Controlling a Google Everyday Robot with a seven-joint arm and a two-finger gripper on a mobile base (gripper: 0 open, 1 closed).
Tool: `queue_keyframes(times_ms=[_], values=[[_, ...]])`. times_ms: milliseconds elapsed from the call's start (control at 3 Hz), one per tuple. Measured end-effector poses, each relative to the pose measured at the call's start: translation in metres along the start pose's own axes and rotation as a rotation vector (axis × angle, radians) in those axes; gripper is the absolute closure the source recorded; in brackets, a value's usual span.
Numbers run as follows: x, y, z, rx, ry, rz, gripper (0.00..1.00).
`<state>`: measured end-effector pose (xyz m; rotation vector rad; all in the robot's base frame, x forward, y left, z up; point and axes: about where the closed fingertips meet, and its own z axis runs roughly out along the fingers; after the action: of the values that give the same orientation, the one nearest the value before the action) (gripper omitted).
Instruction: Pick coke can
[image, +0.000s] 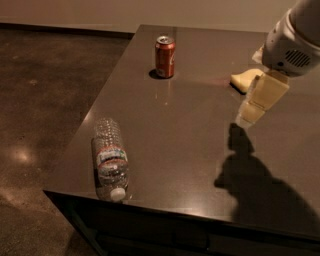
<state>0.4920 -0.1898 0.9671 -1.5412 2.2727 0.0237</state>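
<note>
The coke can (165, 56) is red with a silver top and stands upright at the far left part of the dark table (190, 145). My gripper (254, 111) hangs over the right side of the table, tan-coloured below the white arm housing (292, 42). It is well to the right of the can and nearer to me, not touching it. Its shadow (250, 170) falls on the tabletop below it.
A clear plastic water bottle (110, 160) lies on its side at the table's near left corner, cap towards the front edge. A yellow sponge (244, 79) lies on the table just behind the gripper. The table's left edge drops to a dark floor (40, 115).
</note>
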Motion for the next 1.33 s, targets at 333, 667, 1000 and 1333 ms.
queue_keyframes(times_ms=[333,667,1000,1333], values=[[-0.024,-0.027,0.027,0.043,-0.085,0.127,0.00],[-0.050,-0.058,0.056,0.106,-0.183,0.233,0.00],[-0.077,-0.090,0.082,0.164,-0.279,0.317,0.00],[-0.105,-0.121,0.102,0.211,-0.358,0.377,0.00]])
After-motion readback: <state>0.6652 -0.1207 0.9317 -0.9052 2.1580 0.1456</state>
